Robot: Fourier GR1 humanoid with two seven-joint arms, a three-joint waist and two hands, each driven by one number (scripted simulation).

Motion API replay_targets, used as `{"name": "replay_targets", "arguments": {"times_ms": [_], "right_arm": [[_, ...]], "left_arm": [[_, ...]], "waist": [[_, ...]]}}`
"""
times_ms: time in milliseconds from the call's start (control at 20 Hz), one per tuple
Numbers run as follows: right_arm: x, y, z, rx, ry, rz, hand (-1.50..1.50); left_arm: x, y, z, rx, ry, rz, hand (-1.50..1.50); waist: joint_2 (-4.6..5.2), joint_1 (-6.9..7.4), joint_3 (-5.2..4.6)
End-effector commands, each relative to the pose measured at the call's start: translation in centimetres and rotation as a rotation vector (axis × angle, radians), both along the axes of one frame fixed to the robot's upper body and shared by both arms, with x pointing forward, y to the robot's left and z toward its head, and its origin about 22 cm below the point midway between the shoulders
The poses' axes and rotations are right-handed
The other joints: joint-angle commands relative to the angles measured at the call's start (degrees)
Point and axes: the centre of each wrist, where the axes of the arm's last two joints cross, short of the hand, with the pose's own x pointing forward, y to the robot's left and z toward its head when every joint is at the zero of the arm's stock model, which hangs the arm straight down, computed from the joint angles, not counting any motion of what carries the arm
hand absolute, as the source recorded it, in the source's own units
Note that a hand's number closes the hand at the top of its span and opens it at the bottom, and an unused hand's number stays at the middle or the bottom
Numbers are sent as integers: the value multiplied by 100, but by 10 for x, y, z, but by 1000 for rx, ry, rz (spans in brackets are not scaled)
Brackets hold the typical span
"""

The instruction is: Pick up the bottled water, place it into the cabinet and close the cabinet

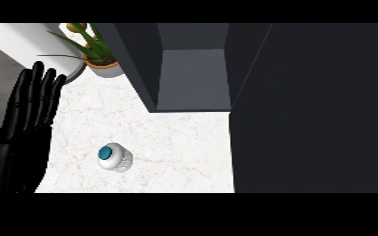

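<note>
1. Bottled water (114, 157): stands upright on the white marbled counter (170, 135), seen from above as a white round body with a teal cap, near the lower left of the counter and apart from every other thing.
2. Left hand (29, 115): black, at the view's left edge beside the counter, fingers straight and pointing up, holding nothing; it lies left of the bottle and does not touch it.
3. Right hand: it does not show in this view.
4. Cabinet (193, 77): dark grey, beyond the bottle at upper centre; it stands open, its grey inner floor visible between two dark side walls.
5. Cabinet door (303, 110): a broad dark panel that fills the right side of the view, along the counter's right edge.
6. Potted plant (100, 55): green leaves in a pale pot, at the far left, just beside the cabinet's left wall.
</note>
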Motion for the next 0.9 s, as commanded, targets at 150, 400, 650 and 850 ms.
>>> {"name": "replay_targets", "arguments": {"times_ms": [150,400,650,850], "right_arm": [[-23,0,16,39,-92,18,-150],[-49,4,-5,129,183,153,-150],[-89,-1,5,165,192,159,-150],[-103,4,19,140,199,145,-150]], "left_arm": [[-8,14,7,-35,-36,-95,-150],[-39,7,-17,-151,252,-128,-150],[-78,4,11,-157,254,-106,-150],[-77,1,1,-155,280,-112,-150]], "waist": [[93,77,38],[64,98,38],[69,78,42],[86,73,38]]}}
